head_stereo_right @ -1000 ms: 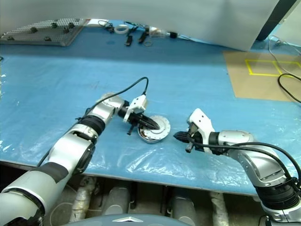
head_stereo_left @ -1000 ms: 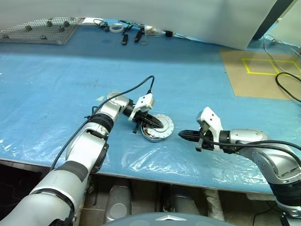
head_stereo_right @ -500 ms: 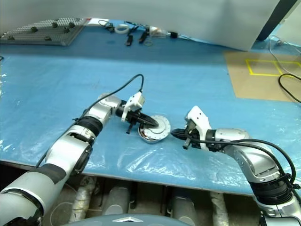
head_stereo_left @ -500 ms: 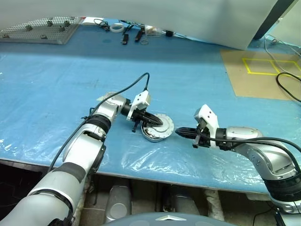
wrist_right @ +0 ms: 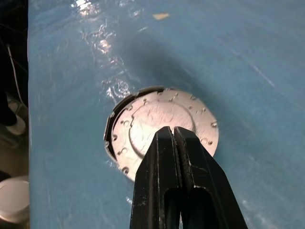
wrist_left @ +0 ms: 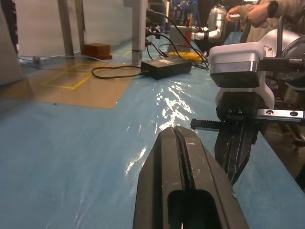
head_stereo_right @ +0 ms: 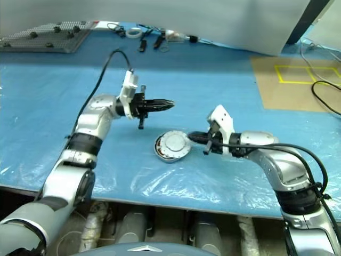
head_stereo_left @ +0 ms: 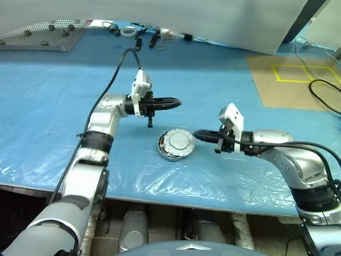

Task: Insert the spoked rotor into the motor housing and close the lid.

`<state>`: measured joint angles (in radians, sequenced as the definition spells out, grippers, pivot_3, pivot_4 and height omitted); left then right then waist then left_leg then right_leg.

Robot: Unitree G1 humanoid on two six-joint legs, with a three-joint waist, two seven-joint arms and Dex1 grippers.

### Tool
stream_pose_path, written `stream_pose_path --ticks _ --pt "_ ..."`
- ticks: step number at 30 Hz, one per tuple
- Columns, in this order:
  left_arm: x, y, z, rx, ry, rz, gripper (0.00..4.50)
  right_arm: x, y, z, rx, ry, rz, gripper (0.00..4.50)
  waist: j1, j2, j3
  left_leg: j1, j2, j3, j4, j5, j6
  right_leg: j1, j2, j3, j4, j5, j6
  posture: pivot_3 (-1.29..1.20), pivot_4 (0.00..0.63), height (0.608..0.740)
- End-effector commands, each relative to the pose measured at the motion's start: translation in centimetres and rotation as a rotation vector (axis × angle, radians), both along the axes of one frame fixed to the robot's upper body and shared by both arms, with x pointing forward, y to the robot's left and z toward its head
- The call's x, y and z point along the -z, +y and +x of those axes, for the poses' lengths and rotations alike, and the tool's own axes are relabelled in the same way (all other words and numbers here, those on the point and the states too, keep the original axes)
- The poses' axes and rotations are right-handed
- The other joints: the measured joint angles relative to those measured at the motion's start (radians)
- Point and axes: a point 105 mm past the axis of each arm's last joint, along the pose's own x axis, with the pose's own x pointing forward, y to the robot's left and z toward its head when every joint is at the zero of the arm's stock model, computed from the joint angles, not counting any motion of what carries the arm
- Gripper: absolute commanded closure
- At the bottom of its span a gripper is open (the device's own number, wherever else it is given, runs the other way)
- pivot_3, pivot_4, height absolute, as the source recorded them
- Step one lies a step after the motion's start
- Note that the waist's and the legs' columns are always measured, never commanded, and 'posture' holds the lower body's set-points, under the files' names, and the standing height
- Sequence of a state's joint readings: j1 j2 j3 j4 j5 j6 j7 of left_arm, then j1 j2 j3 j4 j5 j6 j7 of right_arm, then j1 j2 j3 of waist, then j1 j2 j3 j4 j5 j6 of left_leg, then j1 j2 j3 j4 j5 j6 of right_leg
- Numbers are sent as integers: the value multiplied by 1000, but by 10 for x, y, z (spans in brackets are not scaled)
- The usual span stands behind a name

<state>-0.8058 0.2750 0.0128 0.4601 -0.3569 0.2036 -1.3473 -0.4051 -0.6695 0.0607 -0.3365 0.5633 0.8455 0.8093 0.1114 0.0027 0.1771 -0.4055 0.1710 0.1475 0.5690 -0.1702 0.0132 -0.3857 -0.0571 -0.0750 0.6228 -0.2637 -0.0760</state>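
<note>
Left gripper (head_stereo_left: 176, 101), fingers pressed together and empty, has lifted off the lid (head_stereo_left: 177, 142) and now hangs above and behind it. Right gripper (head_stereo_left: 198, 135), also closed and empty, has edged up beside the lid's rim. Lid sits plain-grey face up over the motor housing (head_stereo_left: 162, 152), slightly offset, probably needs pressing.

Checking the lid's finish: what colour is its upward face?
Plain silver-grey metal on the lid, clearest in the right wrist view.
</note>
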Motion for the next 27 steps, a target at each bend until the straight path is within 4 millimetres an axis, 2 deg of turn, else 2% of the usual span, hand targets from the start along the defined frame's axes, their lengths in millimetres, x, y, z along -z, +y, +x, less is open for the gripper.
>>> stream_pose_path --ticks 1,3,4,7,9,14,17,18,22,27 --pt "-8 12 -15 -109 27 -64 4475 -11 5 4 -36 -53 11 4500 -5 0 0 0 0 0 0 0 0 0 0 0 0 0 -1 0 150 740" --pt "4 18 -33 -120 84 -56 4475 -6 8 5 -58 -35 -14 4500 -13 0 0 -1 0 0 0 0 0 0 0 0 -1 0 -1 0 150 740" --pt "10 22 -41 -140 107 -44 4495 -3 9 6 -68 -32 -23 4304 -15 0 0 -1 0 0 0 0 0 0 0 0 -1 -1 -1 0 150 740" --pt "26 31 -59 -172 128 5 4500 -1 13 8 -98 -26 -21 3588 -15 1 0 -1 0 0 0 0 0 -1 0 -1 0 -1 -1 0 150 740" --pt "37 41 -67 -222 111 63 4500 -3 17 8 -127 -24 2 2891 -17 1 0 0 0 1 1 0 0 0 0 0 -1 -1 -1 0 150 740" --pt "49 61 -57 -372 16 140 4500 -2 23 14 -161 -38 0 1218 -14 2 1 1 1 1 1 0 1 1 0 0 -1 -1 -1 0 150 740" --pt "55 68 -51 -415 -9 154 4500 6 26 9 -216 -34 -26 194 -16 2 0 1 0 2 3 0 1 3 0 1 -2 -1 -1 0 150 740" --pt "56 70 -50 -421 -14 158 4500 7 26 8 -224 -31 -32 21 -16 2 0 1 0 2 3 0 1 3 0 1 -2 0 -1 0 150 740" --pt "70 75 -60 -381 -15 184 4500 21 27 9 -249 -36 -86 21 -18 2 0 1 1 2 2 1 2 2 0 1 -1 0 -1 0 150 740" --pt "84 82 -74 -311 5 208 4500 26 30 15 -256 -73 -109 21 -19 2 0 1 1 2 1 1 2 1 0 1 0 0 -1 0 150 740"
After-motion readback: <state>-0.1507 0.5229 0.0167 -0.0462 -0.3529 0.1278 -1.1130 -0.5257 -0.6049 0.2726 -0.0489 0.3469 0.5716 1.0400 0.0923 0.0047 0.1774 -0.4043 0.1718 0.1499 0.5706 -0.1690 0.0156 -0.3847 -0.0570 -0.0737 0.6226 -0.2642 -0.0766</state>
